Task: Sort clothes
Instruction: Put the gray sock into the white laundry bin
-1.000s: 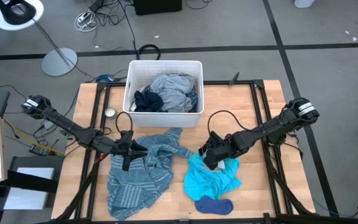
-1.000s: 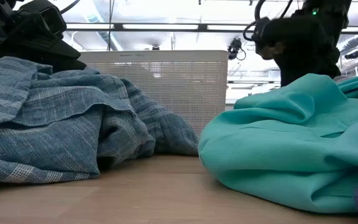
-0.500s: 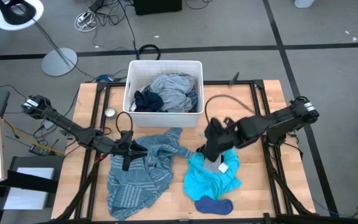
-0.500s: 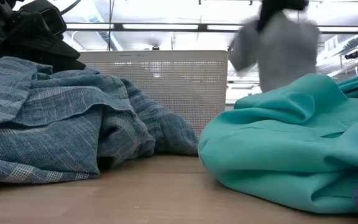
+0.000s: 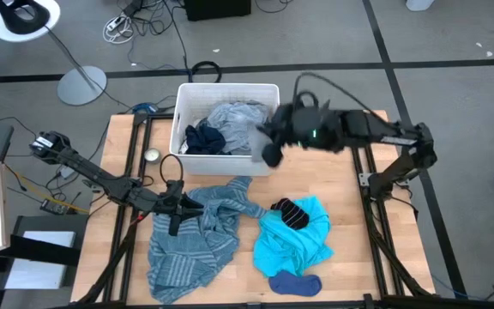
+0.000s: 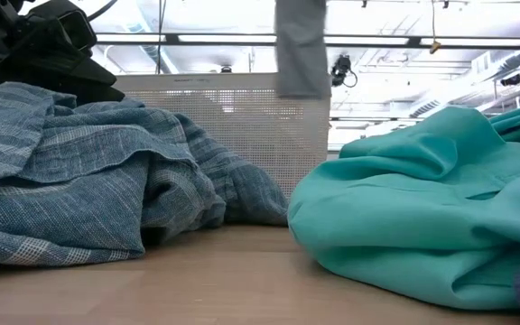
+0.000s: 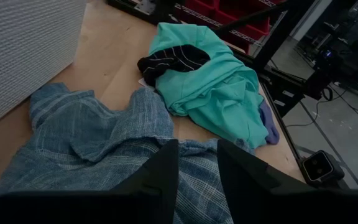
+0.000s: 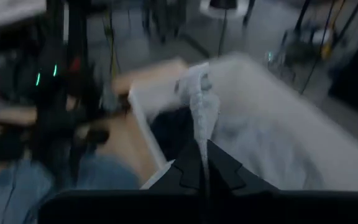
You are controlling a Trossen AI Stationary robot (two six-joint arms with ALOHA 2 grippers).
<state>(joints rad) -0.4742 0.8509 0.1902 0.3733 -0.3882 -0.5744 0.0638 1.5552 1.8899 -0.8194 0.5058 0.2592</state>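
Note:
My right gripper (image 5: 270, 151) hangs over the near right corner of the white bin (image 5: 183, 137), shut on a grey garment (image 6: 301, 50). The bin holds a grey shirt (image 5: 240, 120) and a dark piece (image 5: 202, 140). A turquoise garment (image 5: 296, 243) lies on the table with a navy white-striped piece (image 5: 292, 212) on top and a dark blue sock (image 5: 295, 283) by its near edge. My left gripper (image 7: 196, 168) stands open over the blue plaid shirt (image 5: 197, 236), at that shirt's left edge. My right gripper pinches one end of the grey garment (image 8: 201, 134) between its two shut fingers. The garment hangs slack below the gripper, lifted clear of the table, in front of the bin's wall. Whether my left gripper touches the blue plaid shirt under it, I cannot tell.
A small round tin (image 5: 152, 155) lies left of the bin. The table's black frame rails (image 5: 356, 146) run along both sides. Bare wood (image 5: 316, 167) shows between the bin and the turquoise garment.
My right gripper has risen from the turquoise garment with the grey garment and swung fast toward the table's far edge and left, to the bin. The grey garment is lifted clear and hangs. The navy striped piece now shows on the turquoise garment.

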